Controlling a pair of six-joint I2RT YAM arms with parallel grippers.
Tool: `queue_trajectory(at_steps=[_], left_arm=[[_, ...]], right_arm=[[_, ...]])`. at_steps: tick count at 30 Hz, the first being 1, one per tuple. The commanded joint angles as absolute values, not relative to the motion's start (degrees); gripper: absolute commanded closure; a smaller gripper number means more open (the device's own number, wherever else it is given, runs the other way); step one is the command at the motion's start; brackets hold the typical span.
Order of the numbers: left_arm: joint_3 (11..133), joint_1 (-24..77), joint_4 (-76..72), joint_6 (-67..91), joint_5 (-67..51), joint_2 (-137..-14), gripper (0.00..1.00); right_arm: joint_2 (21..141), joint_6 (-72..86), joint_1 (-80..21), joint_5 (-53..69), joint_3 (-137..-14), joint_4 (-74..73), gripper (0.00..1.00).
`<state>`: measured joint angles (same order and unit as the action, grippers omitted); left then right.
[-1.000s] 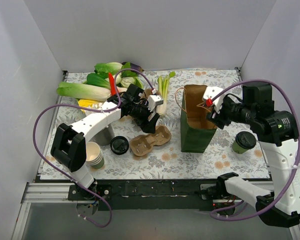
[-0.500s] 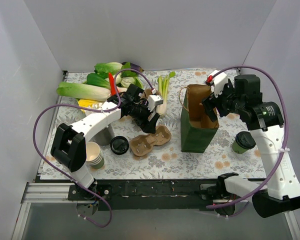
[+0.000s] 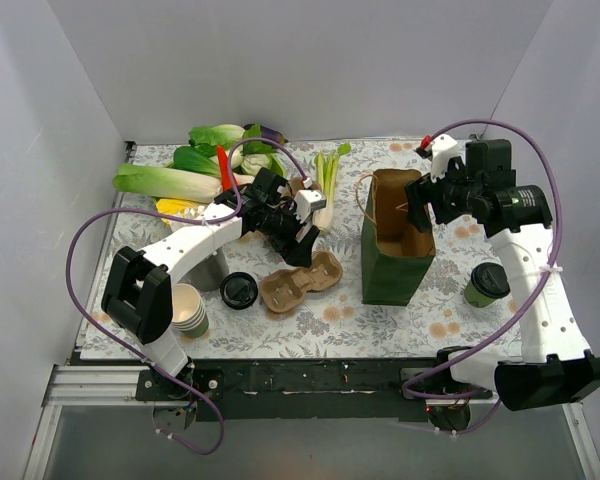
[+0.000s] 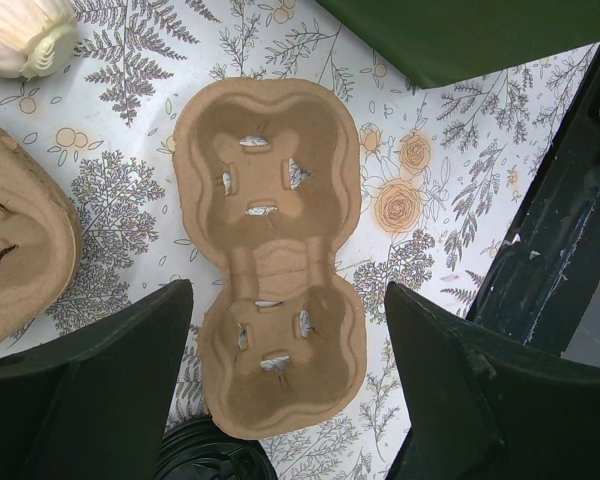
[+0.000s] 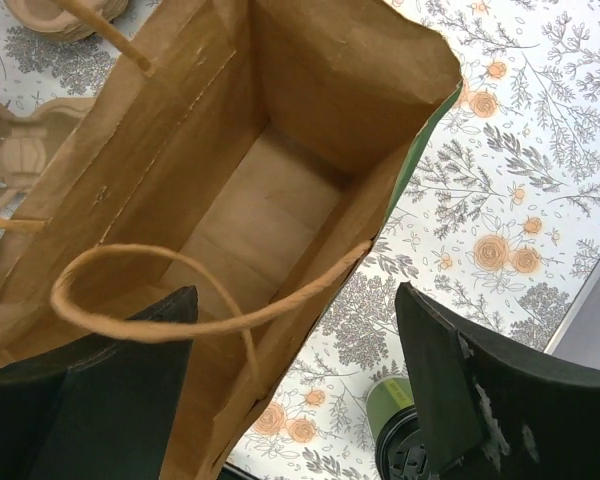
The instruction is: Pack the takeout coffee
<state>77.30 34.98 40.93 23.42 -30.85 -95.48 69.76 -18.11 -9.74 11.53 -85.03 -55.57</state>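
Nearest to us on the desk (image 3: 380, 322), at the left, stands a stack of nested green cups (image 3: 188, 308). Just right of it a loose black lid (image 3: 238, 290) lies flat, close to a two-cup cardboard carrier (image 3: 300, 280) whose pockets hold nothing. Over on the right, the takeout coffee (image 3: 488, 284) stands upright with a black lid on it, by itself on the floral cloth and a short way right of the green paper bag (image 3: 395, 250).

A little farther back, we see the left gripper (image 4: 287, 288) hanging over the carrier, fingers spread wide and released, gripping nothing. The bag stands upright with its mouth open, and we can see its bare brown bottom from the right wrist. The right gripper (image 5: 298, 292) hovers above the bag's mouth, also released; a twine handle (image 5: 180, 320) curves below it, ungripped.

Along the far edge lie leafy greens (image 3: 175, 178) and a leek (image 3: 325, 182).
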Motion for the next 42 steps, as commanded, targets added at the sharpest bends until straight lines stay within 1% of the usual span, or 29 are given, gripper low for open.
queue_trajectory(at_steps=[1,4,9,15,18,19,22,23,25,26,28,29,34,38,42], left_arm=[[76.7,34.8,41.0,23.3,-31.2,-94.8,0.22],[76.5,34.8,41.0,23.4,-31.4,-95.1,0.22],[77.1,34.8,41.0,23.5,-31.8,-95.9,0.22],[77.6,34.8,41.1,23.5,-31.6,-96.2,0.22],[77.5,34.8,41.2,23.4,-31.4,-95.8,0.22],[77.5,34.7,41.3,23.3,-31.3,-95.7,0.22],[77.4,34.7,41.7,22.5,-30.4,-95.4,0.22],[77.4,34.7,41.7,22.3,-30.2,-95.2,0.22],[77.0,34.7,42.1,22.0,-29.8,-94.8,0.21],[76.8,34.7,42.1,21.9,-29.8,-94.6,0.22],[76.4,34.8,42.3,21.6,-29.7,-94.3,0.21],[76.0,34.8,42.3,21.4,-29.7,-94.2,0.21],[75.4,34.8,43.5,18.8,-29.9,-93.0,0.22],[72.4,34.8,42.6,13.7,-32.2,-89.1,0.22],[68.0,35.9,41.9,6.0,-36.5,-85.2,0.22]], right_arm=[[66.1,-18.1,-9.5,11.6,-87.0,-55.3,0.12],[64.6,-19.6,-9.5,12.6,-86.6,-56.5,0.12],[64.6,-18.8,-9.4,17.0,-82.1,-57.1,0.11],[68.5,-17.2,-9.4,15.8,-81.8,-54.2,0.1],[70.7,-15.7,-9.5,13.2,-82.5,-52.8,0.13],[71.4,-15.6,-9.4,12.9,-83.0,-52.7,0.15],[73.2,-15.2,-9.3,13.7,-85.0,-52.4,0.3],[73.6,-15.2,-9.1,15.2,-85.5,-52.4,0.4],[73.8,-15.6,-9.1,16.2,-86.7,-52.6,0.5],[73.9,-16.2,-9.1,17.0,-86.9,-52.8,0.61],[74.0,-16.7,-9.1,17.6,-86.8,-53.3,0.74],[74.2,-17.2,-9.0,18.6,-86.7,-54.0,0.83],[73.5,-19.9,-8.5,21.5,-88.3,-54.3,0.89],[73.3,-24.8,-8.5,23.2,-90.3,-55.5,0.99],[71.7,-27.3,-8.6,21.6,-88.7,-54.9,0.99]])
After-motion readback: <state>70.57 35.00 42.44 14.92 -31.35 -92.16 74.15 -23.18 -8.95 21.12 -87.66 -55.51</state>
